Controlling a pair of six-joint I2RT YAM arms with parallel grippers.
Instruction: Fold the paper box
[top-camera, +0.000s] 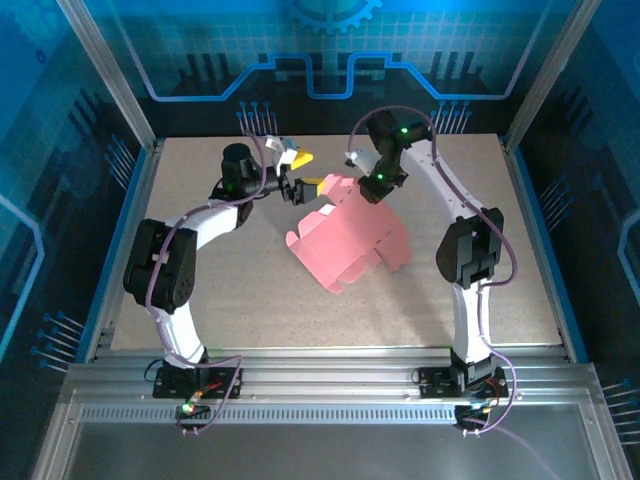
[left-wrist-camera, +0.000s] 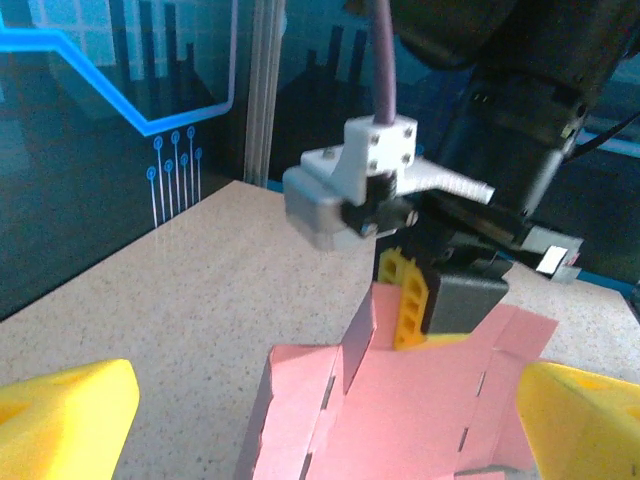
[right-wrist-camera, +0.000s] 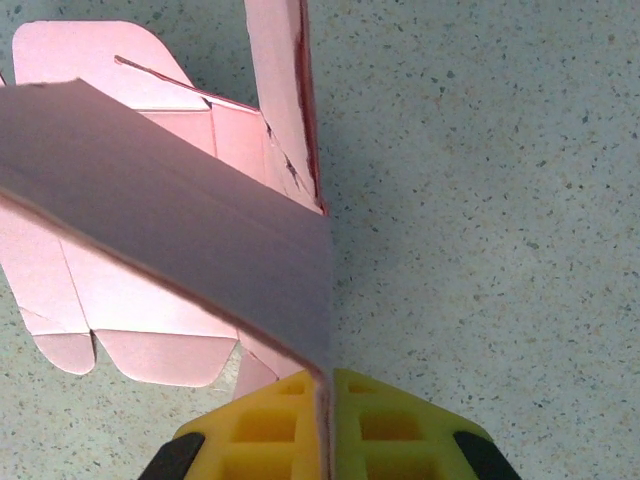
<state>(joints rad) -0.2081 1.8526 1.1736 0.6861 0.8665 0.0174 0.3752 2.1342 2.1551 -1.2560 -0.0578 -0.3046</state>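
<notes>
My right gripper (right-wrist-camera: 325, 405) pinches the paper box (top-camera: 350, 240) at its far edge — my left gripper (top-camera: 305, 172) gapes wide, just left of it.

The left arm (top-camera: 165, 265) and the right arm (top-camera: 468, 250) have white curved shells between bulky black joints. A purple cable (left-wrist-camera: 385, 60) runs along each. A green light (top-camera: 403, 128) glows on the right arm. The right claw (right-wrist-camera: 326, 395) has yellow fingers (right-wrist-camera: 390, 420) with grid-shaped hollows. A white bracket (left-wrist-camera: 380, 150) above it carries small screws.

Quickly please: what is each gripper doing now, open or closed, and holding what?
Left gripper: open, holding nothing.
Right gripper: closed on a panel edge of the paper box.
</notes>
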